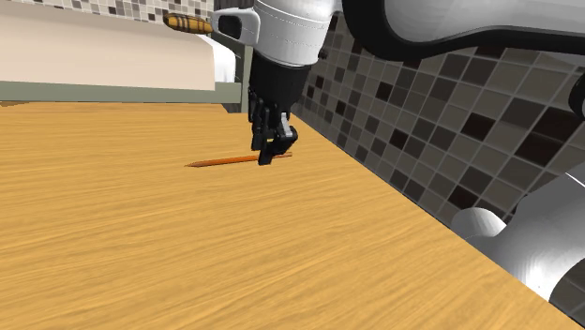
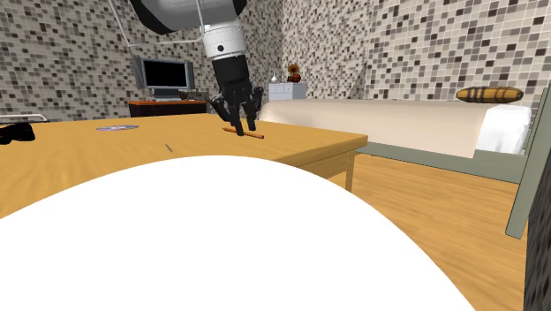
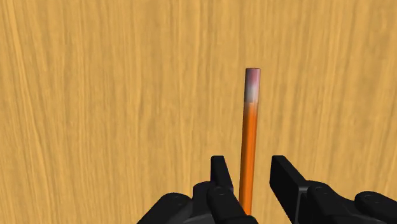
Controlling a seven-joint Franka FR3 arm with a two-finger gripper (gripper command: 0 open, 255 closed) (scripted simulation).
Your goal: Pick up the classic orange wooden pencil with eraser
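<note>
Wrist view: claw (image 3: 251, 167) is spread, astride the pencil (image 3: 249, 140), which lies flat on the table (image 3: 95, 114). One finger (image 3: 221, 173) sits right by the shaft, maybe touching, can't tell from this angle. The other finger is clearly apart, with table showing in the gap. So it's not pinching anything. The eraser (image 3: 252, 79) end points out ahead of the claw, and the other end runs under the claw body.

Shoulder view: claw (image 1: 272, 148) is down at table (image 1: 141, 244) level, fingertips over the pencil (image 1: 220, 161) close to its eraser end. The sharpened end sticks out to the shoulder view's left of the claw. A tiled wall (image 1: 422, 122) stands just past the claw on the other side.

Second exterior view: claw (image 2: 240, 117) points straight down. The pencil (image 2: 253, 136) is under it on the table (image 2: 79, 155), and a bed (image 2: 388, 119) lies beyond the claw.
</note>
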